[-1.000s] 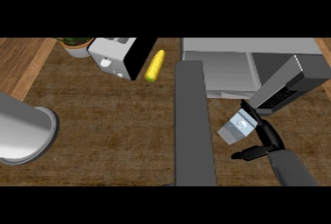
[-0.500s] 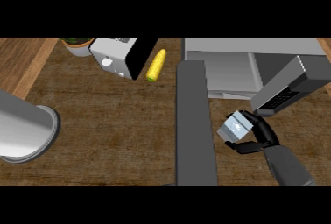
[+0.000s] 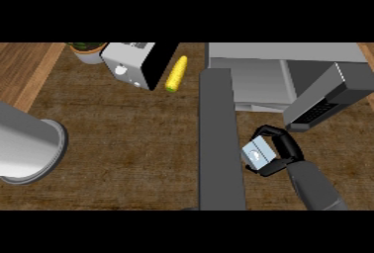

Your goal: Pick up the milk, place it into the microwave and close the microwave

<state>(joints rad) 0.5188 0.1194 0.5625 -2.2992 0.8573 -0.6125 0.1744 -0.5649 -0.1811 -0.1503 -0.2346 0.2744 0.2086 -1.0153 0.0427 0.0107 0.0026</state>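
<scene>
The right hand (image 3: pixel 283 150), low in the right half of the frame, is curling its black fingers and thumb around the milk (image 3: pixel 257 154), a small grey-blue carton with a pale mark on its face. The fingers are arching over the carton's upper edge while the thumb is hooking under its lower corner, so the carton is sitting tilted inside the grasp. The grey forearm (image 3: pixel 315 188) is running down from the hand toward the lower right edge.

Just to the left of the carton, a long dark grey slab (image 3: pixel 219 143) is standing as a vertical bar through the middle of the frame; this seems to be the microwave's open door seen edge-on, though I cannot tell for certain. The carton is hanging just beside it, between that bar and a tilted grey block with a dark vented face (image 3: pixel 325 101) at the upper right. Behind both, the microwave (image 3: pixel 256 81) is showing as a pale grey box along the top right, and the milk is in the hand outside it, below its front.

Farther off, at the upper left, a white toaster-like appliance (image 3: pixel 131 66) is sitting with a yellow corn cob (image 3: pixel 176 74) just beside it and a potted plant (image 3: pixel 87 50) in the corner. A big grey cylinder is filling the left edge; the left hand is out of sight. The brown wooden counter (image 3: pixel 124 148) is spreading under everything.
</scene>
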